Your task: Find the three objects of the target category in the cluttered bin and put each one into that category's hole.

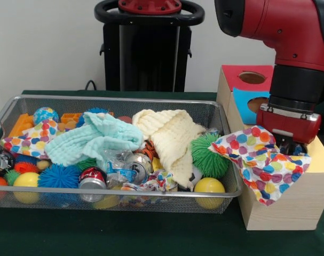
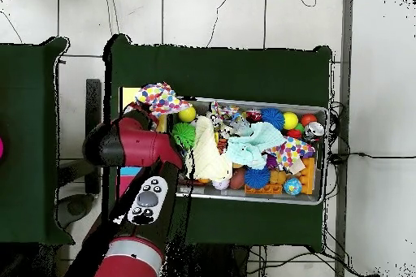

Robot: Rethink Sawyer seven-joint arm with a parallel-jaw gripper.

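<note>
Nearest my front camera, the wire bin [image 1: 7, 114] shows its jumble: yellow balls [image 1: 209, 186], a blue spiky ball [image 1: 58, 176], crushed cans [image 1: 92, 178], then further in a mint cloth [image 1: 92, 138], a cream cloth [image 1: 170, 136] and a second dotted cloth [image 1: 28, 141] at the left end. Beside the bin's right end stands the wooden box [image 1: 282, 205], and draped over its near top edge is the polka-dot cloth [image 1: 260, 157], its long axis running from the bin's corner across the box top, one tail hanging down the front face. The gripper [image 1: 289, 145] sits directly on top of that cloth at its far right part; the cloth bunches up around it, so I cannot tell how the fingers stand. Behind it lie two holes: the blue panel's hole [image 1: 256, 104] just beyond and slightly left of the gripper, the red panel's hole [image 1: 252, 78] farther still. The coming move is to let go of the cloth here, at the yellow panel, and the trailing tail may snag on the box edge. The overhead view agrees: cloth just off the bin's end, arm over it.
</note>
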